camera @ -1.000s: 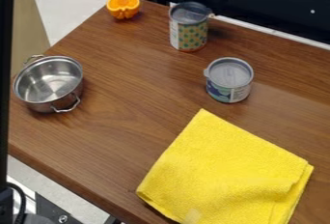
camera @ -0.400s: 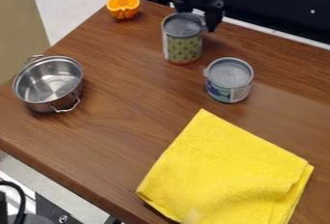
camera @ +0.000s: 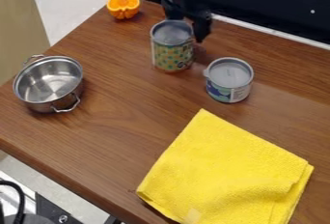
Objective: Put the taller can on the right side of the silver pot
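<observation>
The black gripper (camera: 187,24) hangs at the upper middle, behind and to the right of the taller can, and is shut on it. This taller can (camera: 172,53) is upright, with a grey top and a patterned yellow-green label. Whether its base touches the table cannot be told. The silver pot (camera: 49,83), open and with two loop handles, rests at the left. Between it and the taller can lies a stretch of wood surface.
A shorter can (camera: 228,80) stands to the right of the taller one. Half an orange (camera: 123,7) sits at the back left corner of the wooden table (camera: 116,136). A yellow cloth (camera: 226,175) covers part of the front right.
Gripper and taller can have come together toward the front and left, away from the back edge. The pot, shorter can, orange and cloth have kept their places.
</observation>
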`<state>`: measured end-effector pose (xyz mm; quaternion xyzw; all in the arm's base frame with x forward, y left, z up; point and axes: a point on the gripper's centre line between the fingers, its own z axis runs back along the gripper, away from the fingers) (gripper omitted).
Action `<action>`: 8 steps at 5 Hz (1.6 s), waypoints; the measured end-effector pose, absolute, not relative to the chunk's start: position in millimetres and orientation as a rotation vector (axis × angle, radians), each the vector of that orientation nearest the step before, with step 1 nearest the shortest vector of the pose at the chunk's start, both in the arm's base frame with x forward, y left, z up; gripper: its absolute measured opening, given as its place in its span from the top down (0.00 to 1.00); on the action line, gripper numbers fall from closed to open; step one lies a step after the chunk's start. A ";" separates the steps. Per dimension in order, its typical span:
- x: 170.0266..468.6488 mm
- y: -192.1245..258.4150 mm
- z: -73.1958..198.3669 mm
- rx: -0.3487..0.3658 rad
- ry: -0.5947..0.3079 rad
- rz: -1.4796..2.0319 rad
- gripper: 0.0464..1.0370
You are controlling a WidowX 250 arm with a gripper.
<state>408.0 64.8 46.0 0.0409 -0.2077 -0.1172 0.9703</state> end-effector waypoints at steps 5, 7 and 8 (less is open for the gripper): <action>340.8 98.4 53.9 0.154 -0.365 -0.012 0.04; 318.6 98.0 57.5 0.181 -0.361 0.062 0.04; 305.9 96.7 51.3 0.188 -0.333 0.060 0.04</action>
